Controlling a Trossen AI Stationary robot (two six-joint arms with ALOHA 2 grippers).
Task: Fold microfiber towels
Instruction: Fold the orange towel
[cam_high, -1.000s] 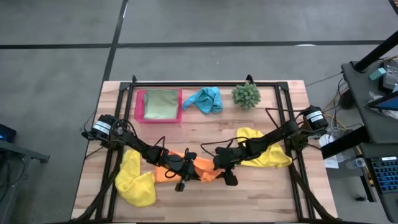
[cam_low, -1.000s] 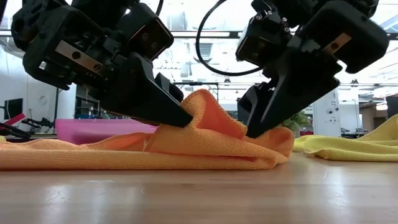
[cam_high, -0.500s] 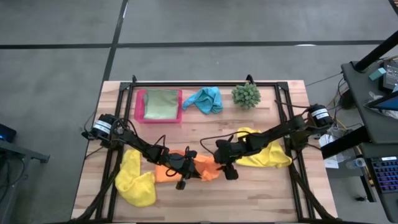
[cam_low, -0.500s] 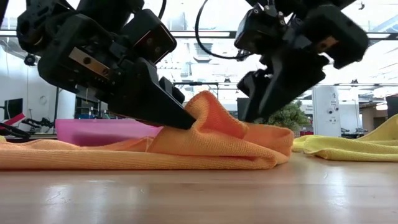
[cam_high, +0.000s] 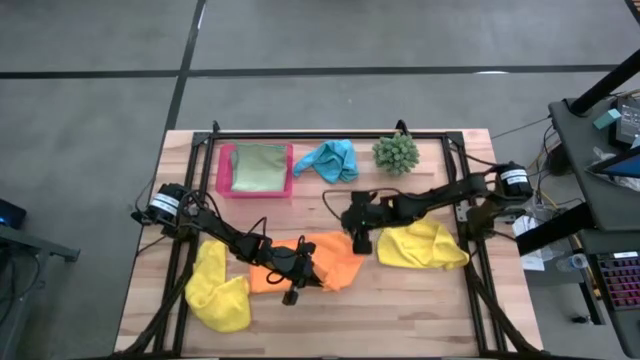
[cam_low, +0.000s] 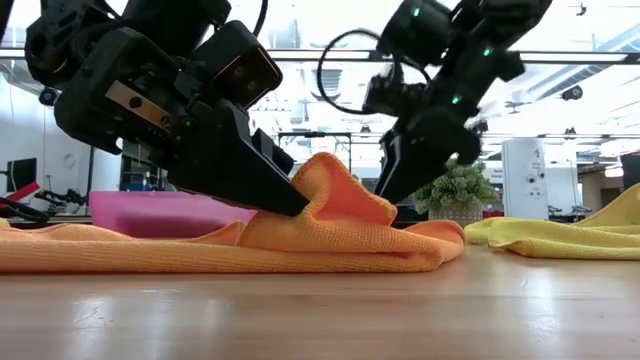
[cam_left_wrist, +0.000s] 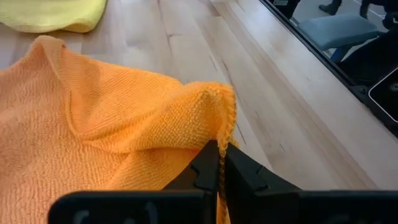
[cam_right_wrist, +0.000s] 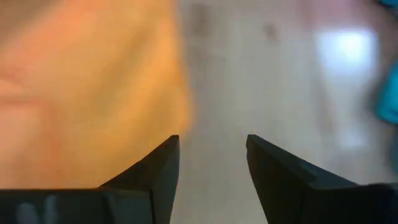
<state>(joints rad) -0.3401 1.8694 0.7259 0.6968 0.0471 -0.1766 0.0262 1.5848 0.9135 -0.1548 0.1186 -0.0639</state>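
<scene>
Your right pincer (cam_high: 361, 243) has let go of the orange towel (cam_high: 318, 266) and pulled back, away from the fold and toward the far side of the surface (cam_high: 400, 310). A second ago it was pressed into the right end of that towel; now it hangs just past the towel's far right corner with its fingers spread and nothing between them, as the right wrist view shows over bare wood. The towel's right end, no longer pinched, has slumped lower in the low view.

Your left pincer (cam_high: 296, 292) has not moved. It stays clenched on an edge of the orange towel, holding a raised ridge of cloth above the flat layer beneath, and the left wrist view shows the hem caught between its fingertips (cam_left_wrist: 214, 163).

The orange towel lies near the front middle of the surface, partly doubled over but rumpled, so this fold looks unfinished to me. One yellow towel (cam_high: 218, 288) lies bunched at the front left, the other (cam_high: 424, 245) just right of your freed pincer. The turquoise towel (cam_high: 330, 160) sits crumpled at the back, and the light green towel (cam_high: 259, 167) lies flat in the pink tray (cam_high: 224, 170).
</scene>
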